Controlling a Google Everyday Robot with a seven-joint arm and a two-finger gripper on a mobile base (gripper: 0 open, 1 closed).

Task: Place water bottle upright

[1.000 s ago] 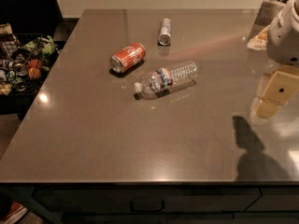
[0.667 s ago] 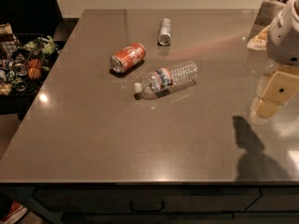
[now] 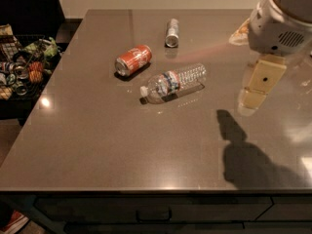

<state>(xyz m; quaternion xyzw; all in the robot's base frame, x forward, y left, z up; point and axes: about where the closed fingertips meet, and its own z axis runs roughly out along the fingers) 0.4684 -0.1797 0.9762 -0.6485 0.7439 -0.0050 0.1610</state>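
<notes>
The water bottle lies on its side near the middle of the dark table, its white cap pointing to the front left and its red-and-blue label band around the middle. My gripper hangs above the table's right side, well to the right of the bottle and clear of it. It holds nothing that I can see. Its shadow falls on the table in front of it.
An orange-red soda can lies on its side just left of and behind the bottle. A slim silver can lies farther back. A wire basket of snacks stands beyond the table's left edge.
My gripper and arm have shifted a little to the left, toward the bottle. The bottle and both cans have not moved.
</notes>
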